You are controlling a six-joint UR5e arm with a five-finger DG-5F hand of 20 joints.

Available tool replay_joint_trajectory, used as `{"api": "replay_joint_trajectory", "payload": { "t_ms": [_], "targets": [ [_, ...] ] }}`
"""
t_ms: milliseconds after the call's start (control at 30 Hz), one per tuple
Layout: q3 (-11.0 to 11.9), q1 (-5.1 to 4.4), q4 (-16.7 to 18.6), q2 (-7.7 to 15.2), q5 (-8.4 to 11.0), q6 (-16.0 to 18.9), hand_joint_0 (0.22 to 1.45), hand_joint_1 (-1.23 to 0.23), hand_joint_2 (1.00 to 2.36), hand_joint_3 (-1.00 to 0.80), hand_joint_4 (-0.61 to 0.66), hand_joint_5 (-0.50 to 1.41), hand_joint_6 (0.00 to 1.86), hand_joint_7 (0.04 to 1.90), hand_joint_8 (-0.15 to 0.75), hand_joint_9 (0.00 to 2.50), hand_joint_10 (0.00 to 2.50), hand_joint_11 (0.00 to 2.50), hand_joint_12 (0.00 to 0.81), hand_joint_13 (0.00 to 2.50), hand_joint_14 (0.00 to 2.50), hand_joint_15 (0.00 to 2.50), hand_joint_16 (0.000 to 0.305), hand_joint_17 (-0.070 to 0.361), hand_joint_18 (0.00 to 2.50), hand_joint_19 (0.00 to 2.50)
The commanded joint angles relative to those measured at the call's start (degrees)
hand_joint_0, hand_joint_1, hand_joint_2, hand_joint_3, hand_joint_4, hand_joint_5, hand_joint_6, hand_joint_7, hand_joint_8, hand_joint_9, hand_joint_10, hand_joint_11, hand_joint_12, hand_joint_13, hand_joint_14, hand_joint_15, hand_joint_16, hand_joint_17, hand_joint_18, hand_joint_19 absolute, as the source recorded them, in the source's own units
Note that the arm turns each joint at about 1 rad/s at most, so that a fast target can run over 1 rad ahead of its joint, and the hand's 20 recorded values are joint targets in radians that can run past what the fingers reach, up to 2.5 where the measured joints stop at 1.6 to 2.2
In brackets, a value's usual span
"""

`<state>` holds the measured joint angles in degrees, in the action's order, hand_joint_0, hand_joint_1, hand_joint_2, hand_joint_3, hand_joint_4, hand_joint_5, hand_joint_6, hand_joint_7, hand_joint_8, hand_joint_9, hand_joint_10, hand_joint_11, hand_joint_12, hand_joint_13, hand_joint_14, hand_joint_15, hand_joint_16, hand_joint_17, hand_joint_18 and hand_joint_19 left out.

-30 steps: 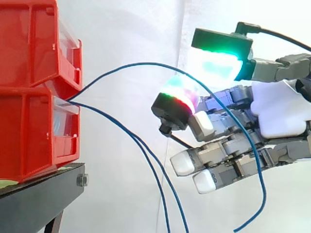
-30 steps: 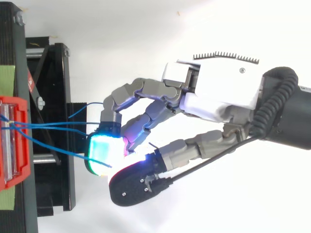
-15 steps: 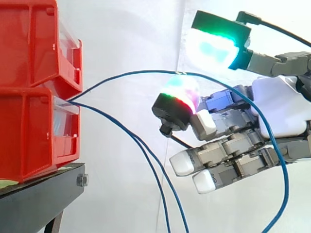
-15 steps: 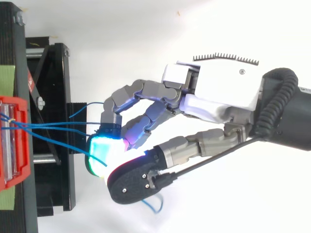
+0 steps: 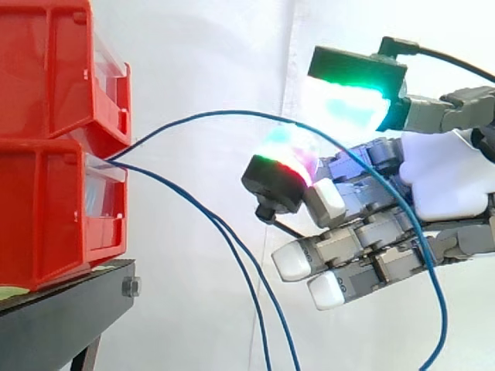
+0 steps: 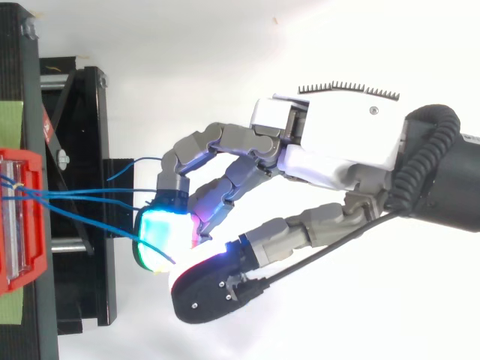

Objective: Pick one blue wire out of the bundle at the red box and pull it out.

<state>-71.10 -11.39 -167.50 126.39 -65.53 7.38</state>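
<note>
- Hovering at frame right: hand (image 5: 448,178), one blue wire (image 5: 224,114) arcing across it; I cannot tell whether it grips.
- At frame left: bundle (image 5: 122,160) leaves red box (image 5: 46,216).
- Handling, I judge: light, springy, slippery; pinch at arc's crest.

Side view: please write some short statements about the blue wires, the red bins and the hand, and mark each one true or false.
1. The red bins are stacked on a black stand. True.
2. One blue wire arches from the bins across the hand. True.
3. All the wires arch upward. False: the two other wires hang down from the bins.
4. The hand comes in from the left edge. False: it comes in from the right.
</note>
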Motion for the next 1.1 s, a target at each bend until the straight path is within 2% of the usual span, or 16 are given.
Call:
{"api": "replay_joint_trajectory", "payload": {
  "t_ms": [0, 200, 467, 533, 767, 867, 1067],
  "targets": [
    [0.0, 0.05, 0.07, 0.0, -0.03, 0.0, 0.67, -0.85, 1.01, -0.3, 0.25, -0.2, 0.86, 0.91, 0.36, 0.85, 0.01, 0.7, 0.443, 0.7, 0.01, 0.36, 0.05, 0.112, 0.61, 0.39],
    [0.0, 0.05, -0.02, 0.0, -0.12, 0.0, 0.65, -0.79, 1.01, -0.21, 0.25, -0.2, 0.83, 0.81, 0.361, 0.87, 0.01, 0.71, 0.437, 0.69, 0.01, 0.37, 0.048, 0.109, 0.58, 0.43],
    [0.0, 0.05, 0.07, 0.0, -0.03, 0.0, 0.65, -0.78, 1.01, -0.2, 0.24, -0.18, 0.79, 0.84, 0.37, 0.9, 0.01, 0.7, 0.439, 0.69, 0.01, 0.37, 0.048, 0.108, 0.57, 0.42],
    [0.0, 0.05, 0.07, 0.0, -0.03, 0.0, 0.63, -0.75, 1.01, -0.22, 0.26, -0.17, 0.78, 0.84, 0.373, 0.91, 0.01, 0.71, 0.447, 0.69, 0.01, 0.37, 0.05, 0.112, 0.56, 0.42],
    [0.0, 0.05, 0.15, 0.0, 0.05, 0.0, 0.52, -0.62, 1.0, -0.47, 0.24, -0.14, 0.73, 0.96, 0.379, 0.93, 0.01, 0.69, 0.442, 0.68, 0.01, 0.38, 0.047, 0.106, 0.5, 0.43],
    [0.09, 0.05, 0.15, 0.0, -0.03, -0.09, 0.5, -0.63, 1.0, -0.5, 0.24, -0.16, 0.84, 0.93, 0.391, 0.97, 0.01, 0.71, 0.449, 0.69, 0.01, 0.38, 0.049, 0.109, 0.51, 0.43],
    [0.09, 0.05, 0.15, 0.0, -0.03, -0.09, 0.44, -0.7, 1.0, -0.5, 0.29, -0.15, 0.89, 0.97, 0.411, 1.01, 0.01, 0.75, 0.473, 0.71, 0.01, 0.37, 0.052, 0.117, 0.58, 0.4]
  ]
}}
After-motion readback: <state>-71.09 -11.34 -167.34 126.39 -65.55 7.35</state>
